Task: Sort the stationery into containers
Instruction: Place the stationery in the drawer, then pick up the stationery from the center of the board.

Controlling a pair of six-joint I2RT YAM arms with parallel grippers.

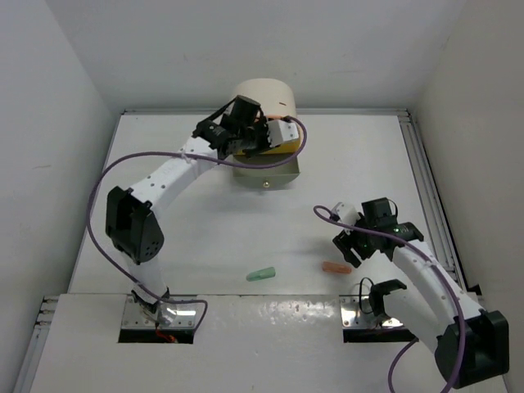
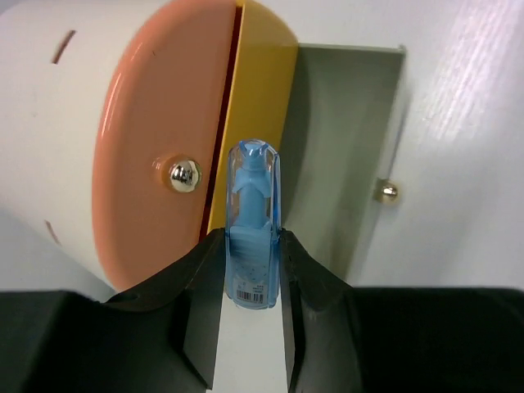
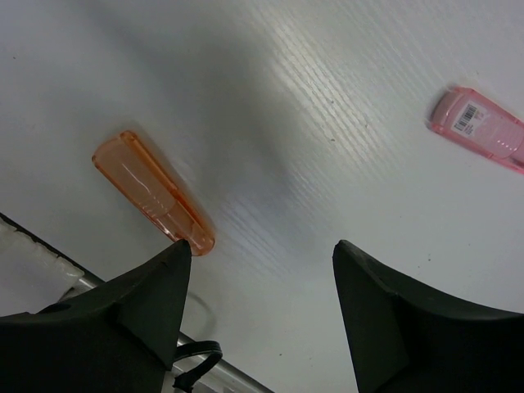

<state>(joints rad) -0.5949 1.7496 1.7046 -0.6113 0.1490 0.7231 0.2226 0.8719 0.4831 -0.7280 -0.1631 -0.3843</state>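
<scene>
The blue capsule [image 2: 252,221] is clamped in the left gripper [image 2: 252,246] near the pulled-out grey drawer [image 2: 344,123] and is best centred over its cavity before release, while the right gripper [image 3: 262,262] is held open beside 1 orange capsule [image 3: 151,192].

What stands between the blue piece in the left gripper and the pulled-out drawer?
Nothing visible: the blue piece in the left gripper is by the yellow drawer front, and the pulled-out drawer beside it is uncovered.
</scene>
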